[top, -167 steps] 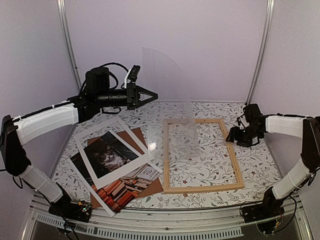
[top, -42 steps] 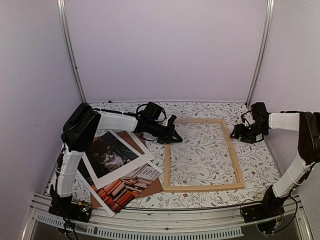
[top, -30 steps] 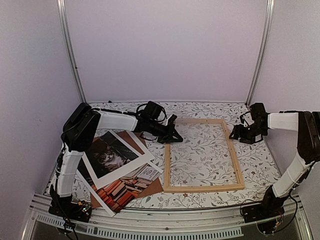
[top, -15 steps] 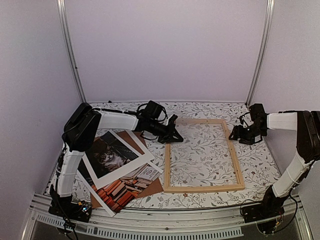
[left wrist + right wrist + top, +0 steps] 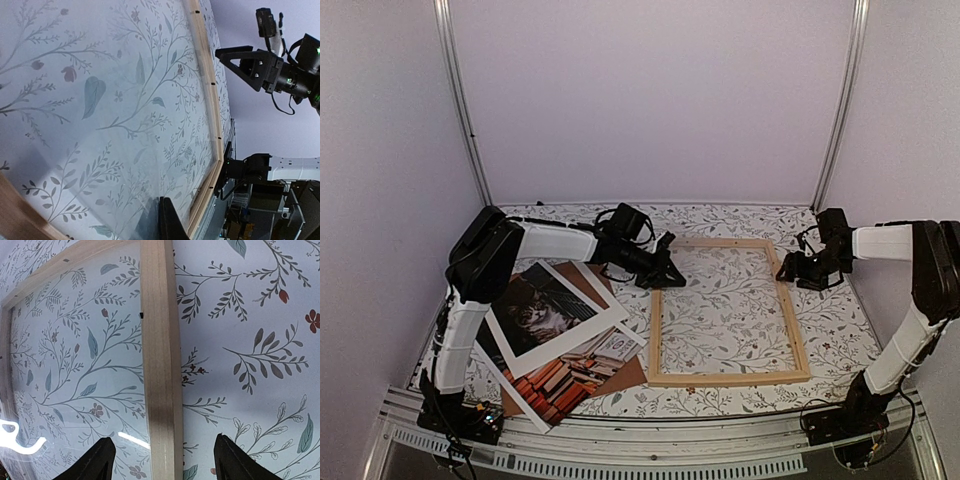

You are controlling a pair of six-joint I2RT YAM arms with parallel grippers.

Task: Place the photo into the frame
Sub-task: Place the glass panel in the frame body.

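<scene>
Lying flat on the floral bench [image 5: 840, 335], the frame [image 5: 725, 377] has its long bars running away from the arm bases. The photo [image 5: 560, 380] lies well left of the frame, outside it, partly under a white mat [image 5: 575, 340] and over a brown board [image 5: 628, 372]. The left pincer [image 5: 665, 272], pressed together, sits at the frame's far-left corner. The right pincer [image 5: 165, 460], spread, straddles the frame's right bar near its far-right corner; contact cannot be confirmed.
</scene>
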